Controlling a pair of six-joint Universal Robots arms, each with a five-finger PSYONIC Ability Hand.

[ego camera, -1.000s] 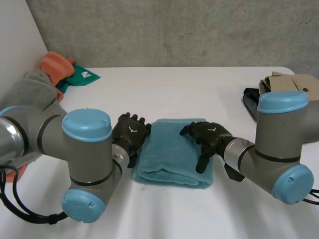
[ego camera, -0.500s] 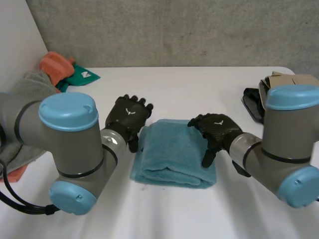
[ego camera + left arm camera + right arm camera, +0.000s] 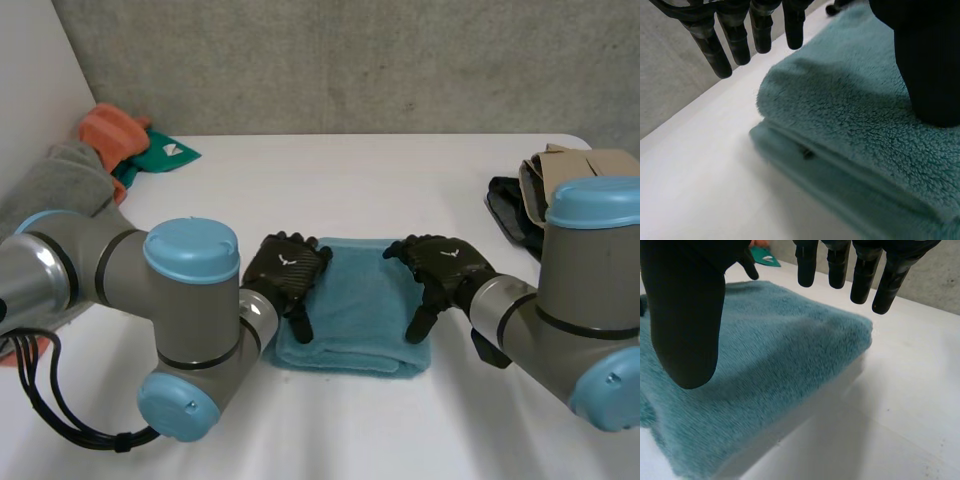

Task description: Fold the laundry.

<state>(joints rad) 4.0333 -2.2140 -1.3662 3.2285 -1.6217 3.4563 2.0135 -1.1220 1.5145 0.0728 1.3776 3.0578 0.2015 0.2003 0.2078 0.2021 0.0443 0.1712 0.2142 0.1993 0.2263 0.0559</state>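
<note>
A folded teal towel (image 3: 355, 310) lies in the middle of the white table (image 3: 400, 180). My left hand (image 3: 288, 275) hovers open over the towel's left edge, fingers straight and thumb just above the pile. My right hand (image 3: 445, 270) hovers open over the towel's right edge. Under the left palm, the towel (image 3: 855, 130) shows stacked folded layers, with the left hand's fingers (image 3: 740, 35) past its far corner and the thumb close over the cloth. The right hand's fingers (image 3: 860, 270) hang over the towel's (image 3: 770, 370) far corner, the thumb low above it.
An orange cloth (image 3: 110, 132), a green cloth (image 3: 160, 155) and a grey garment (image 3: 55, 185) are piled at the far left. A dark and tan pile (image 3: 560, 180) sits at the right edge of the table.
My left hand moved right and nearer, from beside the towel to over its left edge. My right hand shifted slightly right along the right edge. Both stayed open.
</note>
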